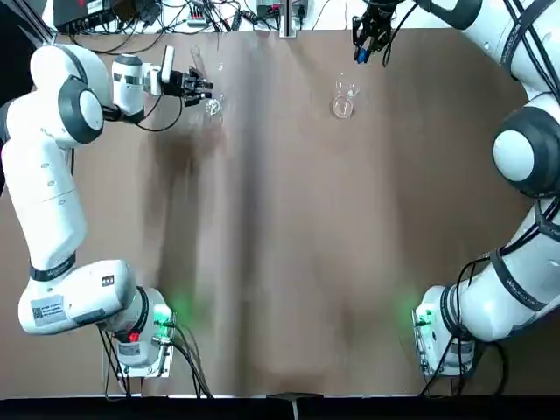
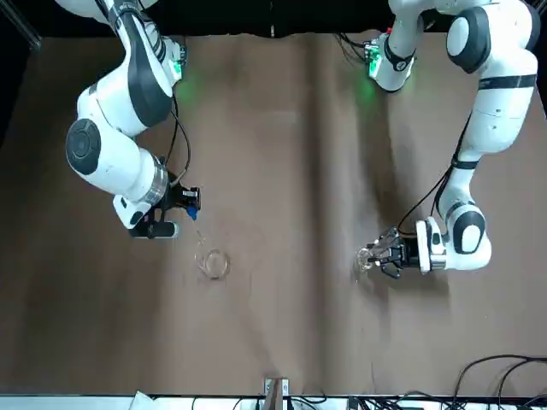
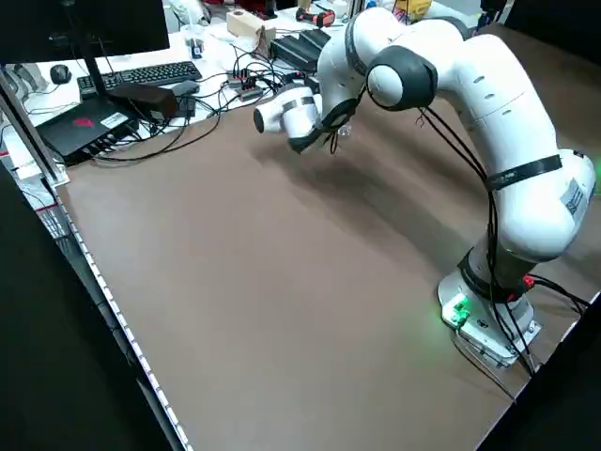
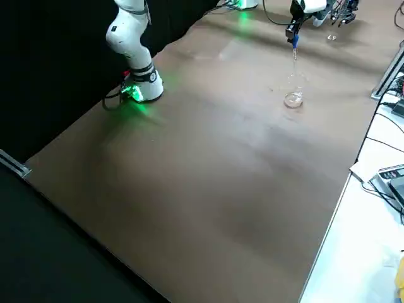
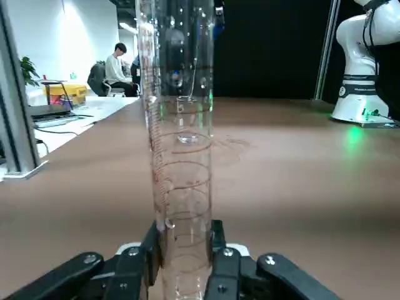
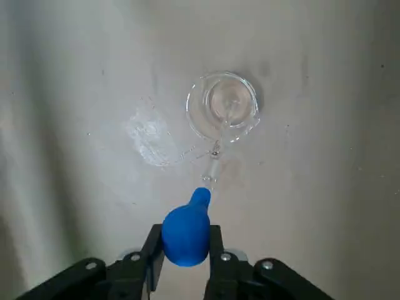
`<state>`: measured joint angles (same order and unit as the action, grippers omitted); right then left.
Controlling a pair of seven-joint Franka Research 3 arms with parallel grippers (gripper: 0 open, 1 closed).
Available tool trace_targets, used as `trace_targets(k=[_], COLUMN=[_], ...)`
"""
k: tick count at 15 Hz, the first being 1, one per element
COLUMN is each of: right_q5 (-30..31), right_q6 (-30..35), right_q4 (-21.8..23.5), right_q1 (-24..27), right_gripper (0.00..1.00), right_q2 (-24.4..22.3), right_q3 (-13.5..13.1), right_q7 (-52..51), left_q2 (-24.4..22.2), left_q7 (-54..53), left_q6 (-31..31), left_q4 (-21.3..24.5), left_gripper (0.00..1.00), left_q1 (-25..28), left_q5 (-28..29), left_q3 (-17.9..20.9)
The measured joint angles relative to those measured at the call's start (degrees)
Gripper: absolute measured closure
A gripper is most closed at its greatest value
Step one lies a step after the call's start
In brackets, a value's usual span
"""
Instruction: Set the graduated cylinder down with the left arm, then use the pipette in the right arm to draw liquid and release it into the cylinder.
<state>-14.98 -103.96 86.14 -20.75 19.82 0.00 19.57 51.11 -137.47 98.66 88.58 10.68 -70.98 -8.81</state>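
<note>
The graduated cylinder stands upright between the fingers of my left gripper, which is shut on its lower part. In the top view that gripper is at the far left of the table, with the cylinder's round foot just beyond it. Whether the foot touches the table I cannot tell. My right gripper is shut on the blue bulb of the pipette. It hangs right of centre, and the pipette's clear tip points down over a short clear beaker.
The beaker stands on the brown table right of centre. Cables and equipment lie beyond the far edge. A person sits in the background of the left wrist view.
</note>
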Motion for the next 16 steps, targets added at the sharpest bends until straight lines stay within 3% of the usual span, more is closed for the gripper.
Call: trace_targets(k=[8,16], right_q5=[-4.21,-4.5], right_q6=[2.61,4.16], right_q4=[-2.26,-3.4], right_q1=[0.7,1.28], right_gripper=[0.67,0.67], right_q2=[-0.32,-0.94], right_q3=[0.0,-0.03], right_q7=[0.0,0.08], left_q2=[-0.1,-0.1], left_q7=[2.71,2.89], left_q6=[11.67,22.24], left_q4=[0.07,0.37], left_gripper=[0.66,0.66], left_q1=[-3.55,-15.03], left_q5=[-0.36,-10.83], left_q3=[-7.73,-8.94])
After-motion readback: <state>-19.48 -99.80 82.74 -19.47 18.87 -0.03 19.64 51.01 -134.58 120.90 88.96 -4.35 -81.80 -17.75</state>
